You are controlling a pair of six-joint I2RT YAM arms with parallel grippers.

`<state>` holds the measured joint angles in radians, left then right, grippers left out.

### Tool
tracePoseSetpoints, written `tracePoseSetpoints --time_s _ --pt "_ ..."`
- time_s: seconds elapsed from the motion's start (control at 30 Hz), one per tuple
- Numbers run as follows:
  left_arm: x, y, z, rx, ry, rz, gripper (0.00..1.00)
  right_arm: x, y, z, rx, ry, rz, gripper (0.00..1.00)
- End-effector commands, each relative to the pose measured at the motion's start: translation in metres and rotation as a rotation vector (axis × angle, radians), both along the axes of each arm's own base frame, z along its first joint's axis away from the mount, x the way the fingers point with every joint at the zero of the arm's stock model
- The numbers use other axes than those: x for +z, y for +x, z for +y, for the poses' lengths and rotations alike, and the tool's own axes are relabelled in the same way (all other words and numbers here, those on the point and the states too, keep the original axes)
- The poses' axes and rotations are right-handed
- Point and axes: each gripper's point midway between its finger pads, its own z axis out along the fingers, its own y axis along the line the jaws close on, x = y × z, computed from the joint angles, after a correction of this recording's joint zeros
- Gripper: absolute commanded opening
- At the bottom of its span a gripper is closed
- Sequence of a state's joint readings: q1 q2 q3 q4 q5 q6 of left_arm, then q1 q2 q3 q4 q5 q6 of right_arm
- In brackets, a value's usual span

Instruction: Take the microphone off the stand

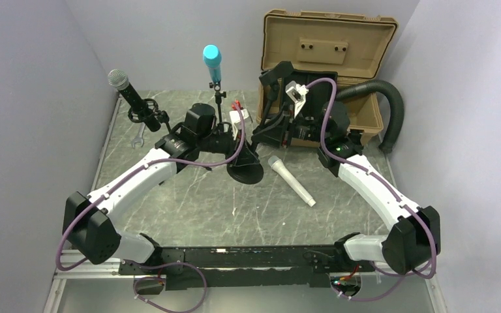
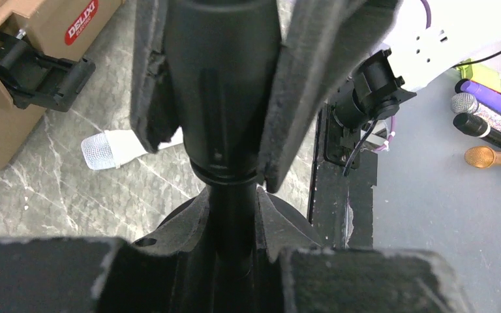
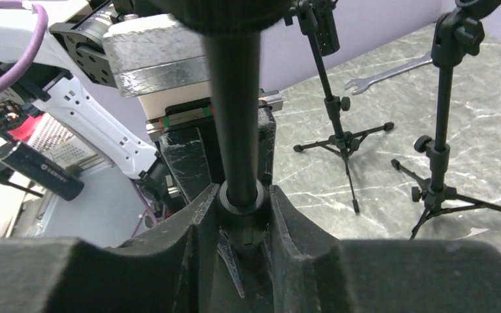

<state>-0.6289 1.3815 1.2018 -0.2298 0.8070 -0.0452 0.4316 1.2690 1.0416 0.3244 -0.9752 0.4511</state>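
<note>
- In the top external view, a round-based stand (image 1: 244, 171) is seen between the two arms. The left gripper (image 1: 240, 145) is set on it from the left and the right gripper (image 1: 265, 137) from the right.
- A white microphone (image 1: 291, 181) is seen lying flat on the table (image 1: 189, 202), just right of the stand's base. Its long axis runs from far-left to near-right, with the mesh head toward the grippers. It is judged to be out of the stand already. The right arm is the nearer, and nothing lies over it.
- A blue microphone (image 1: 212, 60) and a black microphone (image 1: 129, 96) are seated in tripod stands at the far left, nearer the left arm. A wrench (image 1: 138, 135), an open tan case (image 1: 329, 45) and a black hose (image 1: 391, 107) are also noted.
- In the left wrist view, the left fingers (image 2: 189, 222) are pinched on the thin pole. Above them, grey pads (image 2: 313, 78) are pressed against a thicker black barrel. Whether that barrel belongs to the stand or to a microphone cannot be told.
- In the right wrist view, the right fingers (image 3: 196, 218) appear closed about the pole's collar.
</note>
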Motion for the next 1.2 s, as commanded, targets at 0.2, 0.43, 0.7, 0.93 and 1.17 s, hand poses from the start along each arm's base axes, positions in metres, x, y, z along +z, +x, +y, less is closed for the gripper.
tracePoseSetpoints --time_s 0.2,0.43,0.7,0.93,1.17 --pt "0.052 -0.019 -0.003 -0.114 -0.151 -0.115 0.00 0.005 0.006 -0.016 -0.049 0.003 -0.105 0.00" --pt "0.061 -0.037 0.004 -0.182 -0.196 -0.119 0.00 0.005 0.015 -0.037 -0.137 -0.043 -0.162 0.57" --pt "0.054 -0.033 0.008 -0.144 -0.182 -0.121 0.00 0.052 0.000 -0.055 -0.143 -0.013 -0.239 0.93" --pt "0.046 -0.033 0.010 -0.137 -0.163 -0.130 0.00 0.113 -0.007 -0.060 -0.145 0.015 -0.316 1.00" --pt "0.045 -0.035 0.009 -0.149 -0.155 -0.133 0.00 0.136 0.005 -0.053 -0.123 0.050 -0.290 0.99"
